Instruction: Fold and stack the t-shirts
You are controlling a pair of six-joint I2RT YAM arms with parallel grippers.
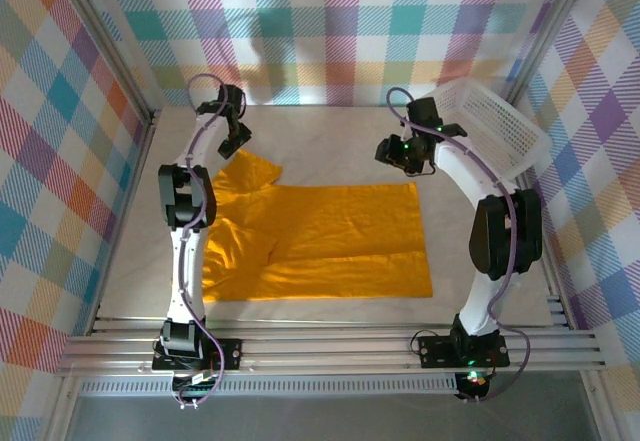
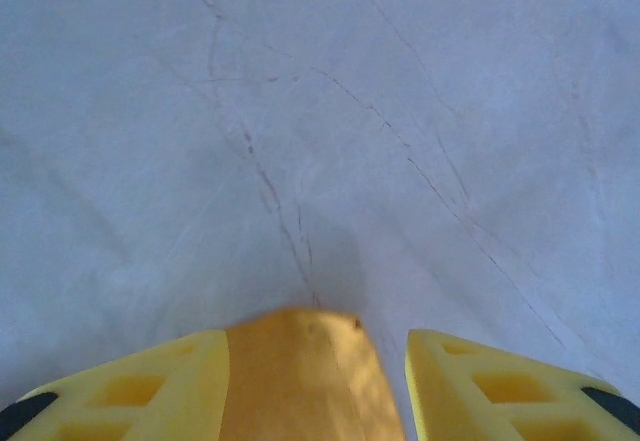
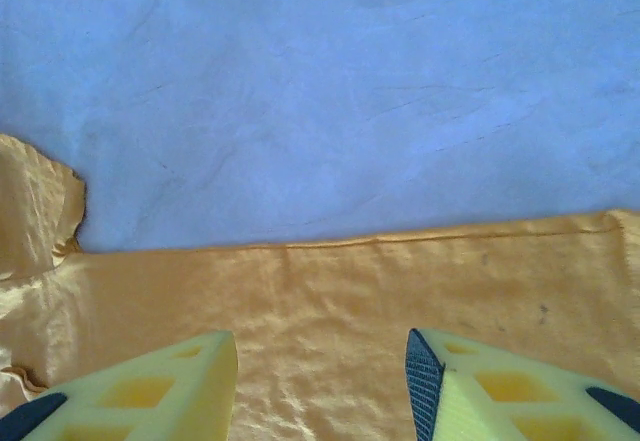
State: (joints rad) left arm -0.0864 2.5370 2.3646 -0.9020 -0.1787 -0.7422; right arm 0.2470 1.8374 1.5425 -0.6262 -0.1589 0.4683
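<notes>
A plain orange-yellow cotton t-shirt (image 1: pixel 330 246) lies spread across the middle of the pale, creased cloth-covered table (image 1: pixel 330 121). Its long straight edges run from 9 to 3 o'clock, and one short sleeve (image 1: pixel 255 173) pokes out toward 10 o'clock. The left third is rumpled beside the left arm. A white plastic mesh basket (image 1: pixel 500 121) sits tilted at 2 o'clock, well apart from the cloth. The left gripper (image 1: pixel 236 137) hangs at the sleeve's far tip. In its wrist view the yellow fingers (image 2: pixel 150 386) stand spread, with only the rounded end of the sleeve between them and nothing pinched. The right gripper (image 1: pixel 402 157) hovers over the shirt's far edge near the 1 o'clock corner, its jaws likewise released, with the hem (image 3: pixel 400 239) just ahead of the fingertips (image 3: pixel 200 366). The fold looks barely begun. The risks as I judge them: the left bite is so shallow that the sleeve could slip free on lifting. The right could snag the loose table cover along with the hem. Lifting the two sides unevenly would drag the body askew and deepen the wrinkles at 9 o'clock.
</notes>
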